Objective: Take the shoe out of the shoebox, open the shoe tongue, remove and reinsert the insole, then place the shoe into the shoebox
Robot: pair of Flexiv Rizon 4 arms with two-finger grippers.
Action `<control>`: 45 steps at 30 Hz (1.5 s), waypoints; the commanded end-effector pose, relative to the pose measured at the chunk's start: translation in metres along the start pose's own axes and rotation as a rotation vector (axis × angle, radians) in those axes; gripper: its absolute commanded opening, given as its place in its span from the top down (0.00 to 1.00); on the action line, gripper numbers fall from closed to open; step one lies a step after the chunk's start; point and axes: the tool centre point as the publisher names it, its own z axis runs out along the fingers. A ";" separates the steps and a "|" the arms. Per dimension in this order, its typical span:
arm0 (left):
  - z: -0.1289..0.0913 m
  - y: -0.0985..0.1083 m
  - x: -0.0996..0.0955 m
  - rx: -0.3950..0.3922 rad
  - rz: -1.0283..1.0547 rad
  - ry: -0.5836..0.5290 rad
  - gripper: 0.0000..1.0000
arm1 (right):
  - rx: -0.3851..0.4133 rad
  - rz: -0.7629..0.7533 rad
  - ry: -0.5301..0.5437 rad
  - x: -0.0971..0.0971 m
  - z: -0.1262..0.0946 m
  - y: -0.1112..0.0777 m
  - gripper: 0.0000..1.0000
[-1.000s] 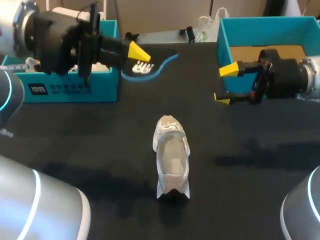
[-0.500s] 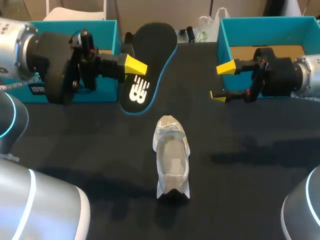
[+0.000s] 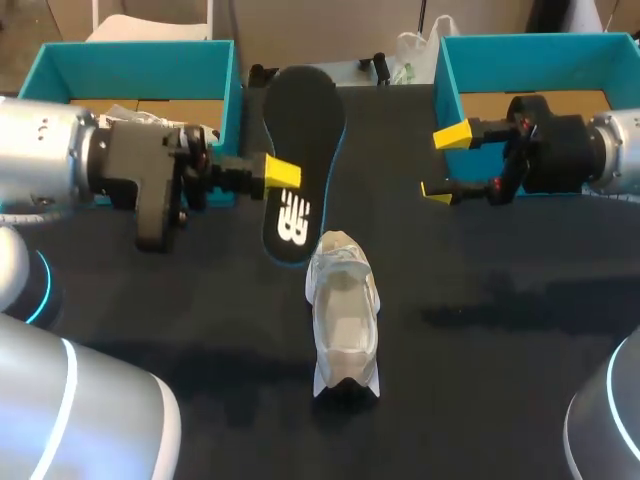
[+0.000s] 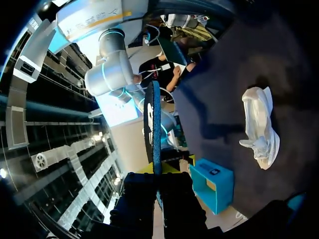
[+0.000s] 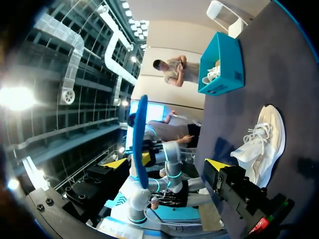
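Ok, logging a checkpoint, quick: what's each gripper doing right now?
Left gripper: shut on the insole.
Right gripper: open, holding nothing.

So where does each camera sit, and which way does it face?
Head view: fixed above and behind, looking down on the table; both arms enter from the sides.
Left wrist view: on the left arm, looking along the left end effector gripping the insole edge-on.
Right wrist view: on the right arm, facing across the table; right end effector shows.
All three share the shoe and insole.
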 end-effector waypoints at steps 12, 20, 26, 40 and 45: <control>0.011 0.014 0.030 -0.044 -0.026 -0.007 1.00 | -0.001 0.000 -0.001 0.000 0.001 0.000 0.00; 0.032 0.018 0.053 -0.011 -0.030 -0.059 1.00 | -0.027 0.018 -0.010 -0.008 0.025 0.016 0.00; 0.046 0.033 0.068 -0.026 -0.015 -0.015 1.00 | -0.021 0.022 -0.018 -0.015 0.041 0.019 0.00; 0.055 0.040 0.074 -0.031 -0.010 -0.015 1.00 | -0.008 0.045 -0.006 -0.021 0.052 0.022 0.00; 0.066 0.047 0.085 -0.034 0.006 0.003 1.00 | 0.009 0.051 -0.025 -0.023 0.065 0.027 0.00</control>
